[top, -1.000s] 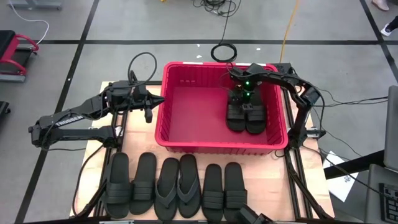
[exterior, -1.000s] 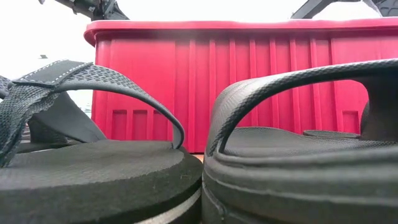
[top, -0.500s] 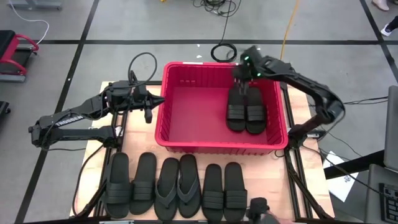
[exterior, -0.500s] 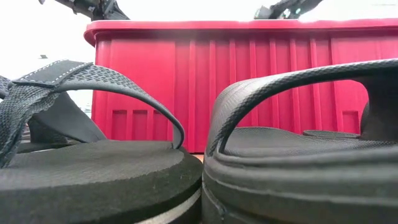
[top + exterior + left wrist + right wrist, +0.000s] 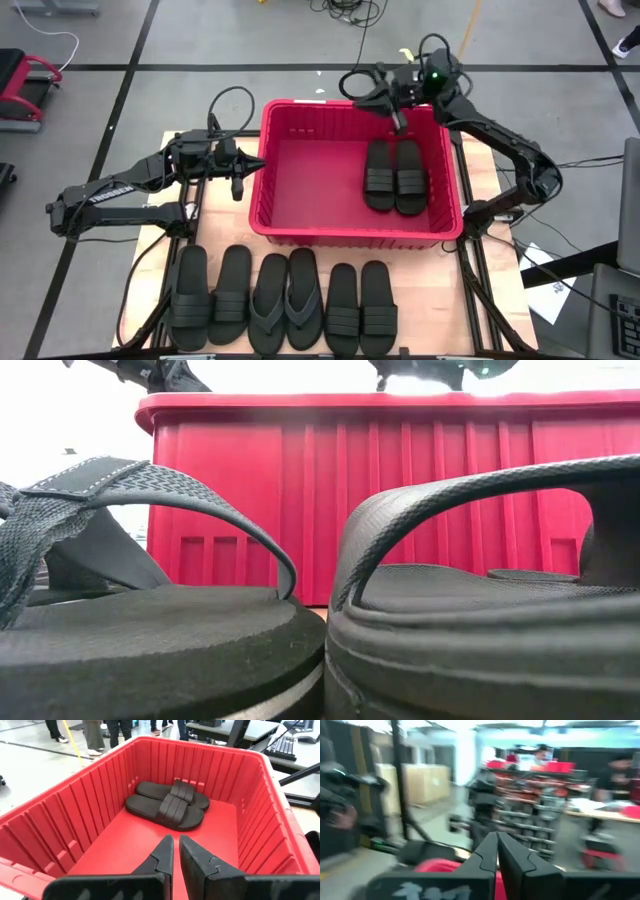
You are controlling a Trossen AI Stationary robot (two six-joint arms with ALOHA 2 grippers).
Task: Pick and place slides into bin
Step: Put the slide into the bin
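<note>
Two black ribbed-strap slides (image 5: 395, 176) lie side by side, soles down, on the floor of the red bin (image 5: 300, 180), at its right side; the left wrist view shows them too (image 5: 167, 805). Several more slides (image 5: 285, 298) lie in a row along the table's near edge, the middle pair thong-style. My right gripper (image 5: 385, 100) is shut and holds nothing, raised above the bin's far right corner and pointing level toward the table's left. My left gripper (image 5: 240, 172) is shut and holds nothing, just outside the bin's left wall, pointing across the bin (image 5: 175, 851).
The bin's ribbed walls (image 5: 400, 500) stand tall between the row of slides and the arms. The bin's left half (image 5: 310, 185) is bare red floor. A cable coil (image 5: 355, 85) lies on the ground beyond the bin's far rim. People and shelving show in the room behind.
My right gripper has risen from the two slides in the bin, gone up and toward the far edge, swung round from pointing down to pointing level toward the table's left, and shut. The two slides stay where they lay.
</note>
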